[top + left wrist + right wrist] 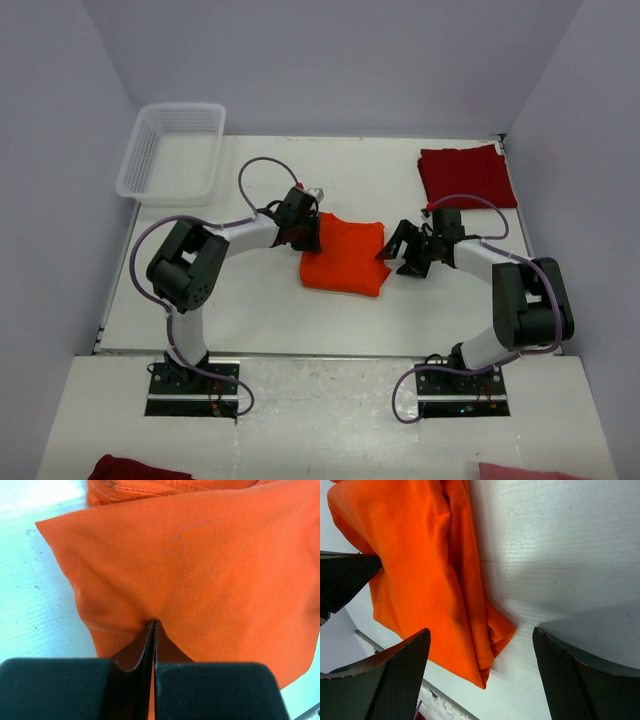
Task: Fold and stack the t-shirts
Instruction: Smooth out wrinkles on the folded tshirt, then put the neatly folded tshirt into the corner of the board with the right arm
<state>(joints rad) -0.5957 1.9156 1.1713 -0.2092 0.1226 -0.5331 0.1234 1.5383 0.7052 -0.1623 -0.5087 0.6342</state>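
The orange t-shirt (342,258) lies folded in the middle of the table. My left gripper (305,232) is at its left edge, shut on a pinch of the orange cloth (200,570), which lies mostly smooth around the closed tips of the left gripper (154,625). At the shirt's right edge my right gripper (400,250) is open. In the right wrist view a corner of the orange shirt (430,580) lies on the table between the wide-apart fingers of the right gripper (481,632), untouched. The dark red t-shirt (465,175) lies folded at the back right.
A white lattice basket (170,150) stands at the back left corner of the table. Grey walls close in the table on three sides. Bits of red cloth (130,468) and pink cloth (525,472) show at the bottom edge, in front of the arm bases.
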